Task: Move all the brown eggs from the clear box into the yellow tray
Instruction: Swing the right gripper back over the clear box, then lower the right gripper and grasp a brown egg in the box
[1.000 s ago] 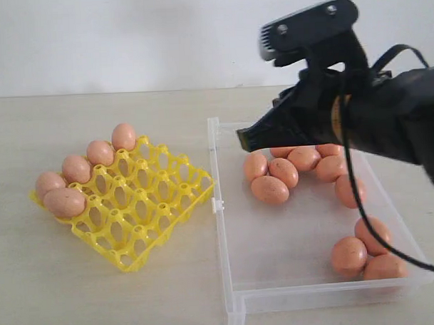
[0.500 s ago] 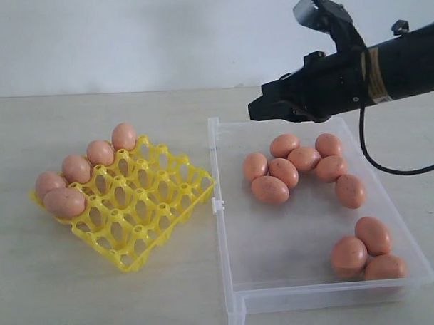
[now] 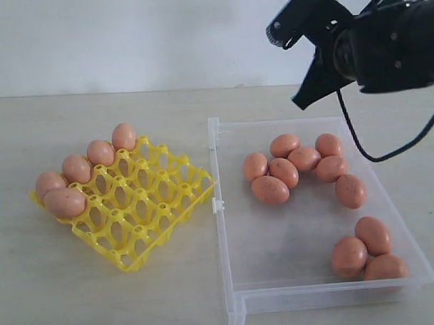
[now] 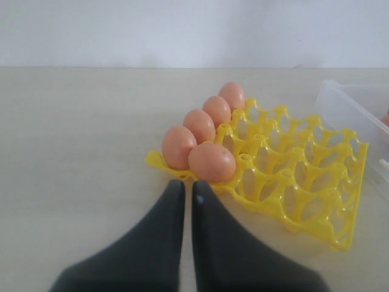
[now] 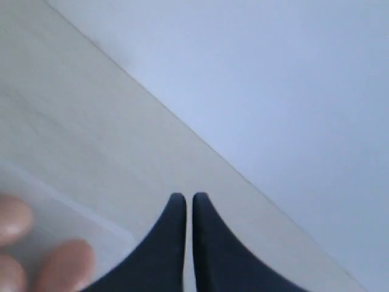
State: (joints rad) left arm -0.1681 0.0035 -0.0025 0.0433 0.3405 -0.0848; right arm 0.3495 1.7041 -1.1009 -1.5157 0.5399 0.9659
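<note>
The pale worktop (image 3: 100, 295) carries everything. On it the clear box (image 3: 291, 238) is the biggest thing, and the places below are given from it.

The yellow tray (image 3: 144, 208) sits beside the box's left long wall, turned at an angle, with one corner almost at the small tab on that wall.

The right arm hangs in the air over the box's back end, near the wall behind. Its right gripper (image 3: 304, 100) points more level than down, over the back rim without touching it. The gripper's fingers are pressed together with nothing between them.

The left gripper (image 4: 185, 187) is on the side of the tray away from the box, well short of the tray's egg-filled corner. Its fingers also meet, leaving only a hairline slit, and it is empty.

The brown eggs (image 3: 283, 171) left in the box number about eleven. Eight cluster in its back half, below and in front of the right gripper and well clear of it. Three sit in the front right corner. Five more (image 3: 76, 169) fill the tray's edge farthest from the box, four in a row and one beside the row's end. The blurred pink shapes in the right wrist view are probably eggs.
</note>
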